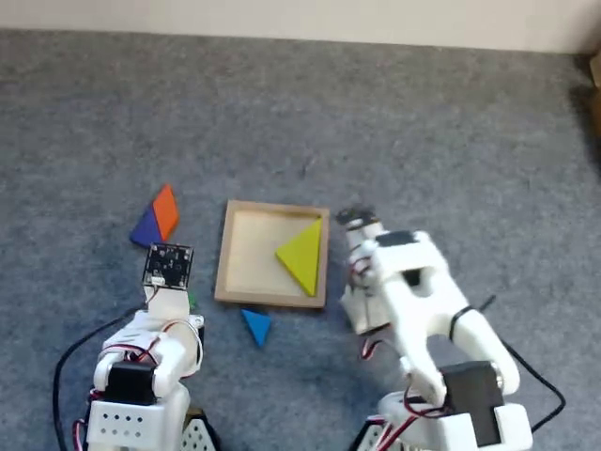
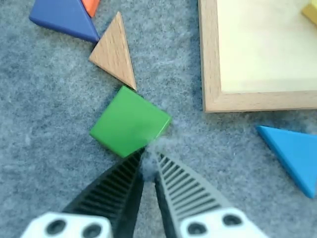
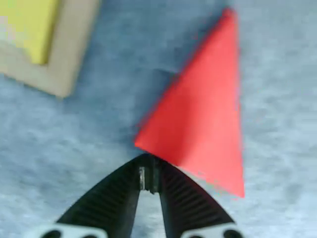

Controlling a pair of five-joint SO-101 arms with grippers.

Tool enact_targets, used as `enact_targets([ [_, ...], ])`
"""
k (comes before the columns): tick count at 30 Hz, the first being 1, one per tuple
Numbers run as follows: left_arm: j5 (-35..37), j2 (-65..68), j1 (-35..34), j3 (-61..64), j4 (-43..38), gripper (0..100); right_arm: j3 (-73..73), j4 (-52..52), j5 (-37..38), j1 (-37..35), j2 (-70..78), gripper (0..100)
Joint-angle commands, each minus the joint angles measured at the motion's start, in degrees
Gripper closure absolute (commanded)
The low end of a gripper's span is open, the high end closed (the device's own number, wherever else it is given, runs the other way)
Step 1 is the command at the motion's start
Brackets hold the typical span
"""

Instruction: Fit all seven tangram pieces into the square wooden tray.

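Observation:
The square wooden tray (image 1: 225, 258) holds a large yellow triangle (image 1: 302, 252). My left gripper (image 2: 149, 157) is shut, its tips touching the near corner of a green square (image 2: 130, 121) lying on the carpet. A wooden triangle (image 2: 115, 52), a dark blue piece (image 2: 64, 17) and an orange piece (image 2: 90, 5) lie beyond the square. Beside the tray's near edge (image 2: 210, 59) rests a light blue triangle (image 2: 292, 151). My right gripper (image 3: 148, 163) is shut, its tips against a corner of the red triangle (image 3: 203, 114), which lies flat just off the tray's corner (image 3: 59, 54).
Grey carpet (image 1: 423, 122) covers the whole table, with open room behind the tray. The left arm (image 1: 155, 348) stands at the tray's left and the right arm (image 1: 413, 301) at its right. A dark object (image 1: 593, 103) sits at the far right edge.

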Motion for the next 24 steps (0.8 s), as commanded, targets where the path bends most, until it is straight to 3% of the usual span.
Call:
enact_targets([
  [1,0.3,-0.5,0.0,1.2,0.4,100,-6.9,1.4,4.8,4.7,-1.5,98.7],
  [5,0.3,-0.5,0.0,1.2,0.4,100,-10.5,5.8,5.3,5.3,-4.2,98.7],
  [12,0.3,-0.5,0.0,1.2,0.4,100,-11.1,4.1,5.3,4.2,-10.0,97.4],
  [19,0.3,-0.5,0.0,1.2,0.4,100,-10.8,0.7,0.9,0.3,-6.7,70.4],
  [24,0.3,-0.5,0.0,1.2,0.4,100,-10.9,-1.7,0.3,-1.7,-2.2,67.7],
])
